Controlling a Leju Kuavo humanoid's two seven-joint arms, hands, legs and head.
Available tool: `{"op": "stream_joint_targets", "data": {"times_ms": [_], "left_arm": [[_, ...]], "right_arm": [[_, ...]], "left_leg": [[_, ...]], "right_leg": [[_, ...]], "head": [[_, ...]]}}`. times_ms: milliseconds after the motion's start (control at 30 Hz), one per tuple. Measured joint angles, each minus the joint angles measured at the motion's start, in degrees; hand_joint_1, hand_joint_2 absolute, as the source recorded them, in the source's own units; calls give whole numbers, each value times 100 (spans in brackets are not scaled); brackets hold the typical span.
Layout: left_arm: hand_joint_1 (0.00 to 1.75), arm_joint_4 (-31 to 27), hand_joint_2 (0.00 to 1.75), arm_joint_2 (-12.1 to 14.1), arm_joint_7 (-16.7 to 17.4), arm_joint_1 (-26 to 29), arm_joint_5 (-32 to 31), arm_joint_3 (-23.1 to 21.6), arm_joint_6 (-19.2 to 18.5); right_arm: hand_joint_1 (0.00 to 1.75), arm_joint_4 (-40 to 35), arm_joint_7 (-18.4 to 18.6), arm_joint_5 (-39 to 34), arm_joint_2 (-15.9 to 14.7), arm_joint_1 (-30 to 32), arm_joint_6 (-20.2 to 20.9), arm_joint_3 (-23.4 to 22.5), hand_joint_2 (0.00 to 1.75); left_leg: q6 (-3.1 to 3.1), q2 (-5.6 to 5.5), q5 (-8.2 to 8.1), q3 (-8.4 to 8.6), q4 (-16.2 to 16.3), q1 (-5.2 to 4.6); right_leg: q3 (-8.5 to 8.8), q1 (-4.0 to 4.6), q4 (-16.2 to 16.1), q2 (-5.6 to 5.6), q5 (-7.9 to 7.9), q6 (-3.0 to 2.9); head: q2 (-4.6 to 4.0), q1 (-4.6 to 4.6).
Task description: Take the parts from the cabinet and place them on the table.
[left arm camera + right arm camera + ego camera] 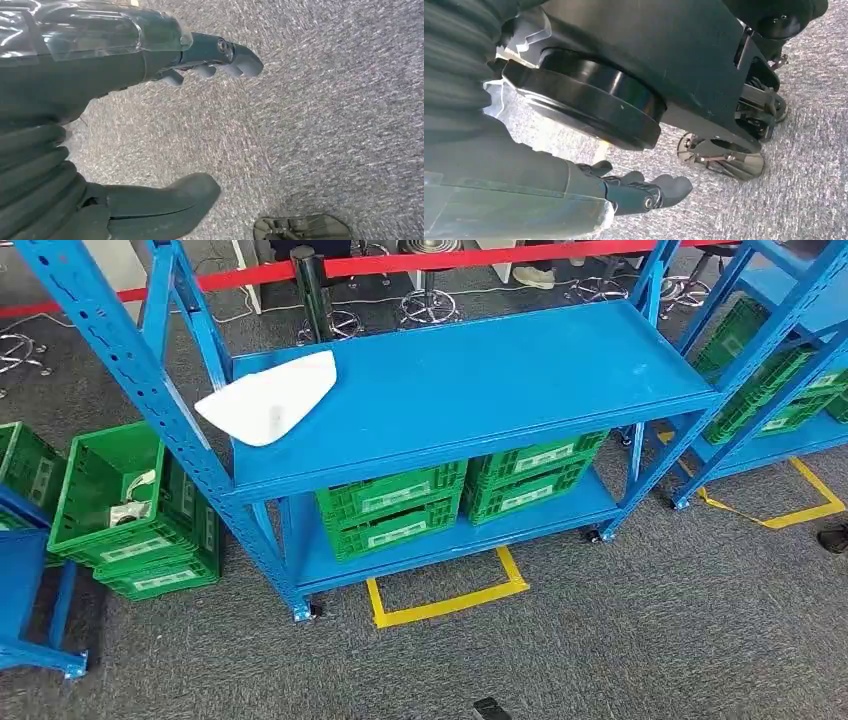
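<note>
Rack (480,390): smooth blue painted metal. Part (270,397): smooth white plastic. Crates (390,510): green latticed plastic. Carpet (650,630): rough grey.

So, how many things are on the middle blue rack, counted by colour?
white part: 1
green crates: 4
total on the rack: 5
</note>
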Motion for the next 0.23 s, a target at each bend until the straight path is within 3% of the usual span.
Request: {"op": "stream_joint_targets", "data": {"times_ms": [233], "left_arm": [[0, 0, 175, 0, 68, 0, -2, -15, -7]], "right_arm": [[0, 0, 127, 46, -2, -3, -22, 61, 175]], "left_leg": [[-4, -1, 3, 9, -16, 2]], "right_leg": [[0, 1, 5, 0, -1, 0]], "head": [[0, 0]]}}
